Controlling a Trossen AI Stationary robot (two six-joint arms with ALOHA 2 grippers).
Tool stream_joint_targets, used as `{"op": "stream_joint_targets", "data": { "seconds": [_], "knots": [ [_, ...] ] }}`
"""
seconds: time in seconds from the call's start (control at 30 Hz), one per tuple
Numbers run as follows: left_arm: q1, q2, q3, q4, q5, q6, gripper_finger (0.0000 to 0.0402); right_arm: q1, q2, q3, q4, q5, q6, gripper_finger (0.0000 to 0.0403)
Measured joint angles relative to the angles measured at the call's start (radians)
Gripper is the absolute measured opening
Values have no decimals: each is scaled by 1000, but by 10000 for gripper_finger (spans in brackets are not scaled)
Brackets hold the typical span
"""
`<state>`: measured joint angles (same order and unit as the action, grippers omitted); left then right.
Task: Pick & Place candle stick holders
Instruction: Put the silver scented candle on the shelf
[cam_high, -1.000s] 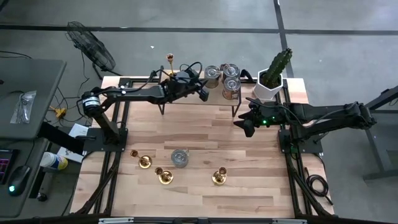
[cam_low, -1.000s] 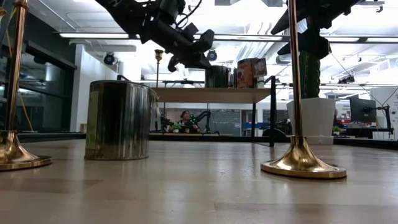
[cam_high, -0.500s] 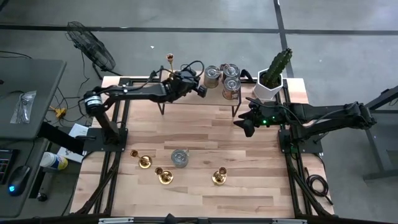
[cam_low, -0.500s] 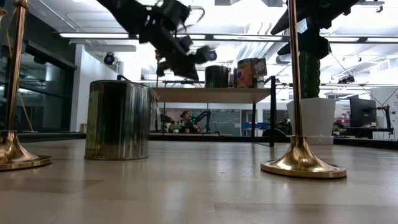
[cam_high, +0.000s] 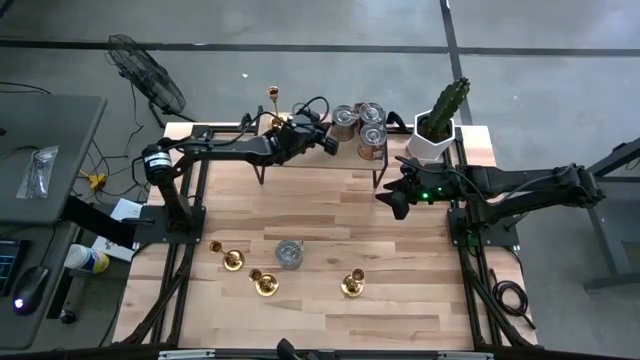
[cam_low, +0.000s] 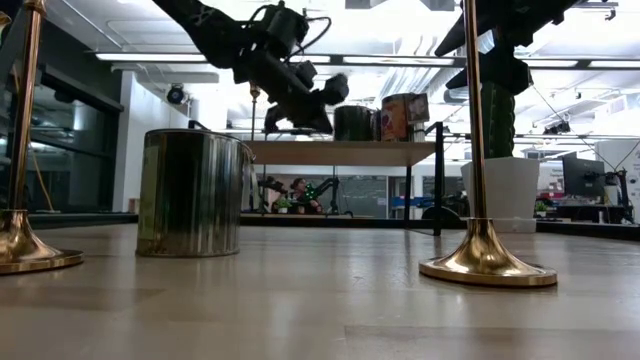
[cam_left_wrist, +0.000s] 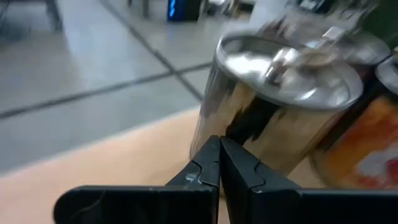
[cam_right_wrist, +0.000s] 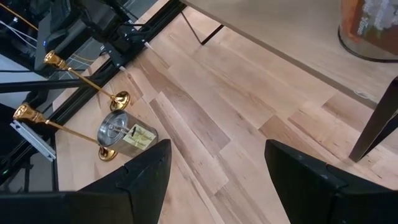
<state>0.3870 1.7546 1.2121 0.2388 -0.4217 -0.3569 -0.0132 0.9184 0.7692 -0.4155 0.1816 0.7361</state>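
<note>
High view: left gripper (cam_high: 327, 144) over the raised shelf (cam_high: 300, 155), jaws together, empty, just beside the cans (cam_high: 343, 119).
Right gripper (cam_high: 392, 203): jaws apart, idle.
Candle stick holders: one on shelf (cam_high: 272, 97), three on table (cam_high: 234, 259).
Risk: a left swing could knock over a can.

Grey concrete floor (cam_high: 560, 40) with dark seams, black round standing fan (cam_high: 146, 70), grey desk (cam_high: 40, 150), long white ceiling lights (cam_low: 160, 57), dark windows (cam_low: 60, 130)
</note>
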Motion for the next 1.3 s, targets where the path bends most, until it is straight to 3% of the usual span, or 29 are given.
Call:
{"op": "stream_joint_targets", "data": {
  "seconds": [0.43,0.57,0.77,1.13,1.3],
  "knots": [
    [-1,-44,0,-48,-21,38,0,0,0,0,0,0,-2,252],
    [-1,-109,0,-134,-3,38,0,0,0,0,0,-1,-2,252],
    [-9,-228,1,-288,109,38,0,0,0,0,0,-2,-2,252],
    [-126,-412,1,-614,127,-2,0,0,0,0,0,-30,-3,252],
    [-187,-466,1,-759,185,-37,0,0,0,0,0,-32,-6,252]
  ]
}}
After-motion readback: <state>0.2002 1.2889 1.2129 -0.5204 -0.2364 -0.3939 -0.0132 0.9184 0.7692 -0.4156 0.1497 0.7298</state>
